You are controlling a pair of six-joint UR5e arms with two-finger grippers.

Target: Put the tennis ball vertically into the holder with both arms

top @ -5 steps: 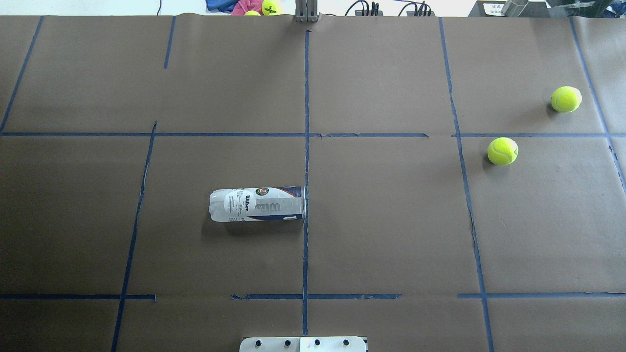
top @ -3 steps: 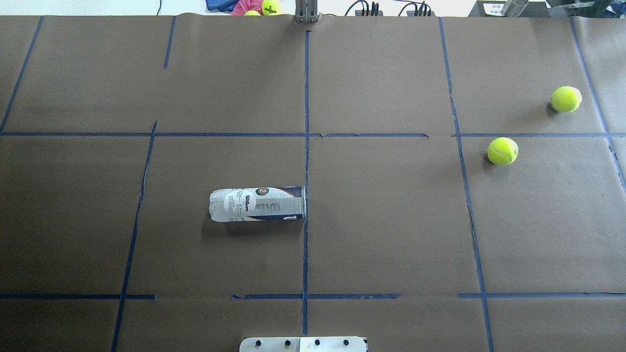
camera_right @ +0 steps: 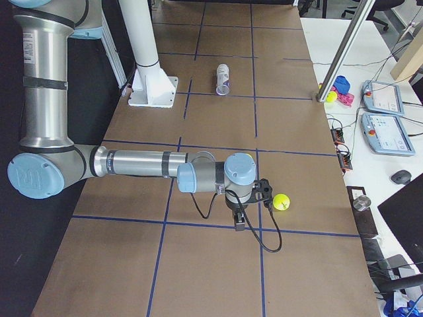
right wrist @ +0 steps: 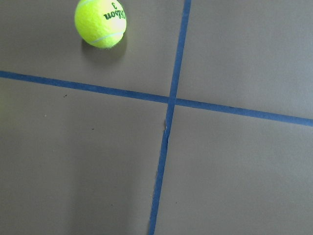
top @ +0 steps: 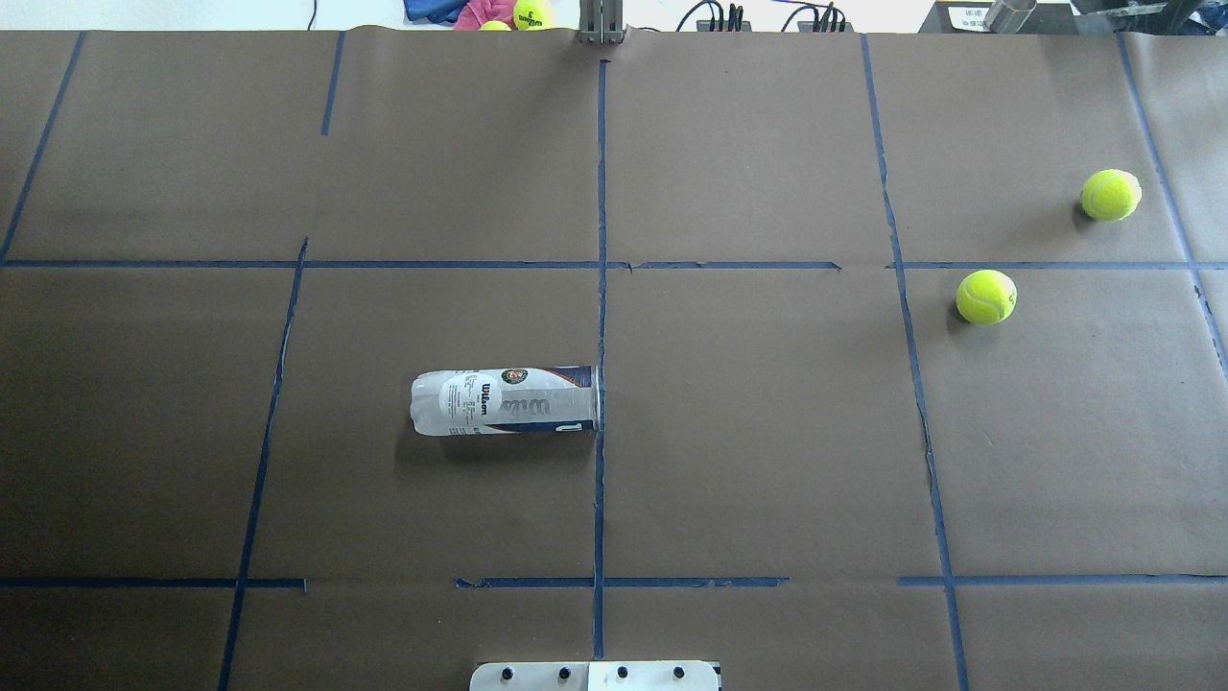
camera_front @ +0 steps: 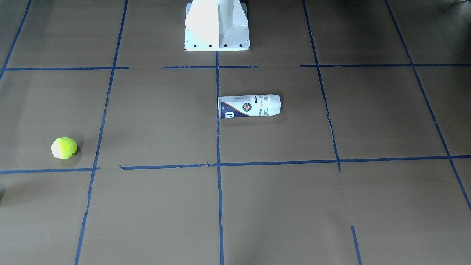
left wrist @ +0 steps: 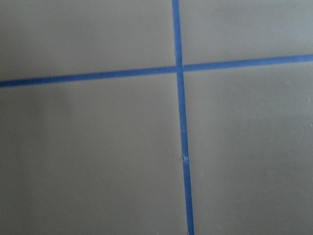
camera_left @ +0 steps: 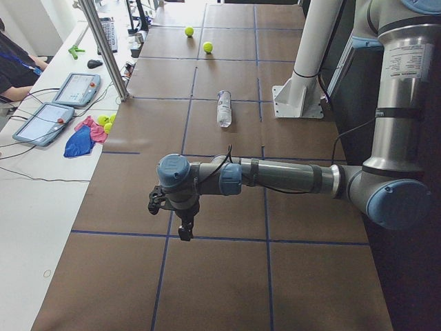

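Observation:
The holder (top: 504, 401), a clear Wilson can, lies on its side near the table's middle, its open end toward the centre tape line; it also shows in the front view (camera_front: 249, 106) and both side views (camera_left: 224, 108) (camera_right: 223, 79). Two tennis balls lie at the right: one nearer (top: 986, 297) (camera_front: 64, 147), one farther (top: 1111, 195). The right gripper (camera_right: 238, 221) hangs over the table's right end, next to a ball (camera_right: 282, 201) (right wrist: 100, 22). The left gripper (camera_left: 185, 224) hangs over the left end, far from the can. I cannot tell whether either is open or shut.
The white pedestal base (camera_front: 217, 25) stands at the robot's side of the table. A metal post (top: 601, 24) stands at the far edge. Spare balls and cloths (top: 531, 11) lie on the side table beyond, by tablets (camera_left: 74, 88). An operator (camera_left: 10, 62) sits there.

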